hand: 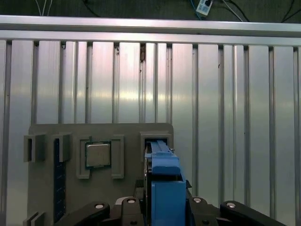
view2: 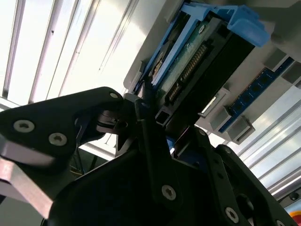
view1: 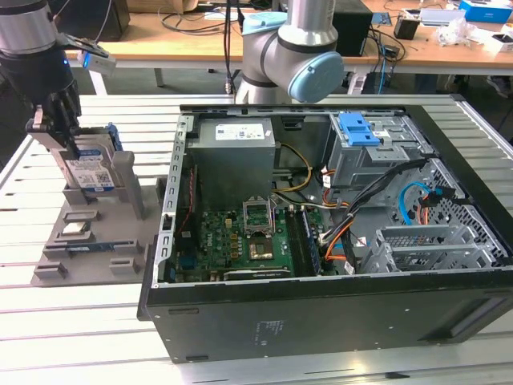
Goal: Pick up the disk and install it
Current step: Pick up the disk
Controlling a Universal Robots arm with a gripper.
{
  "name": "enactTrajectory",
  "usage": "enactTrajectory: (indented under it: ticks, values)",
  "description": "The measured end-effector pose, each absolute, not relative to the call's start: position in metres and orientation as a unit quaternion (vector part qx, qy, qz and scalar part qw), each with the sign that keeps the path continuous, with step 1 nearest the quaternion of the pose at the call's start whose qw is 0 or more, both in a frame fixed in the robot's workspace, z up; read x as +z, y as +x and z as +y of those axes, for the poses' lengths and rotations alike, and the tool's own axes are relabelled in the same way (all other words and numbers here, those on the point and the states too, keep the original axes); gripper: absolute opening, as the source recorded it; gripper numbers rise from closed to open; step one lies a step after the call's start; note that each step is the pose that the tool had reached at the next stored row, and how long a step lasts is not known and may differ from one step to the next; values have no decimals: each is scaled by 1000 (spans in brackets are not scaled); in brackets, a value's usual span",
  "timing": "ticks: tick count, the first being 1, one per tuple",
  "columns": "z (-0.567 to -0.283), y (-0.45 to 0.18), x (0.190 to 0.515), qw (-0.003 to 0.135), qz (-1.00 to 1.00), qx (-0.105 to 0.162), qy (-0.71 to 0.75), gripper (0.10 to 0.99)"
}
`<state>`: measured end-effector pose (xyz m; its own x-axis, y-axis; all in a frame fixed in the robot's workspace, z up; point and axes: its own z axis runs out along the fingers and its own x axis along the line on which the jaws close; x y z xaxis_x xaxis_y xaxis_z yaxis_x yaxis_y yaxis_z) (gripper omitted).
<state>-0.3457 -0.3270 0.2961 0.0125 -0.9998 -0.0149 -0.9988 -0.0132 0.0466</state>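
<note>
The disk (view1: 90,170), a silver drive with a white-and-blue label in a blue caddy, stands on edge in a slot of the grey fixture (view1: 120,241) on the exterior view's left. My gripper (view1: 68,138) comes down on its upper edge, one black finger on each side. In the first wrist view the caddy's blue edge (hand: 164,174) sits tightly between the fingers of the gripper (hand: 164,200). The second wrist view shows the disk's connector side (view2: 197,61) reaching out past the gripper (view2: 169,121), which is shut on it. The disk's lower edge is still in the slot.
An open computer case (view1: 321,313) fills the exterior view's middle and right, with a grey power supply (view1: 236,152), a motherboard (view1: 240,241) and a lone blue bracket (view1: 358,128) on the drive cage. The fixture also holds a processor chip (hand: 98,155) and a memory stick (hand: 57,179).
</note>
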Motion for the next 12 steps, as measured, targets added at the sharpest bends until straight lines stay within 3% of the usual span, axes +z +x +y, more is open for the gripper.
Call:
enactTrajectory:
  ticks: [12]
  values:
    - [-327, -346, 332, 11, -702, -22, 711, 365]
